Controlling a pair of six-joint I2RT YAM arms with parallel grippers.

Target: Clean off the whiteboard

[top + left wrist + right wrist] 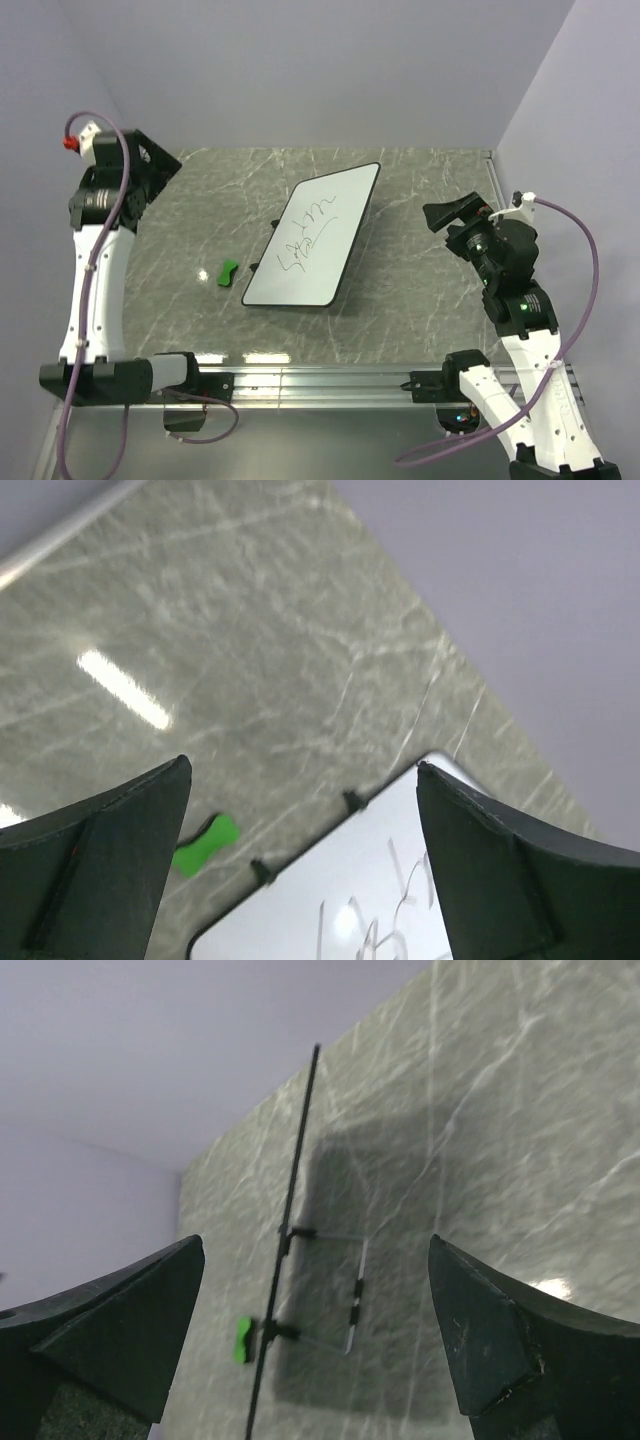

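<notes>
The whiteboard (315, 235) stands mid-table, tilted on a wire stand, with dark scribbles on its face. The small green eraser (228, 272) lies on the table just left of the board's near corner. My left gripper (165, 162) is open and empty, high at the far left, well away from both. In the left wrist view, the board (340, 900) and eraser (205, 842) show between the spread fingers (120, 850). My right gripper (440, 214) is open and empty, right of the board. The right wrist view shows the board edge-on (292, 1210) with the eraser (242, 1340) beyond.
The grey marble table (420, 300) is walled at the back and both sides. A metal rail (320, 380) runs along the near edge and a strip (493, 185) along the far right. The board's wire stand (355, 1295) sticks out behind it.
</notes>
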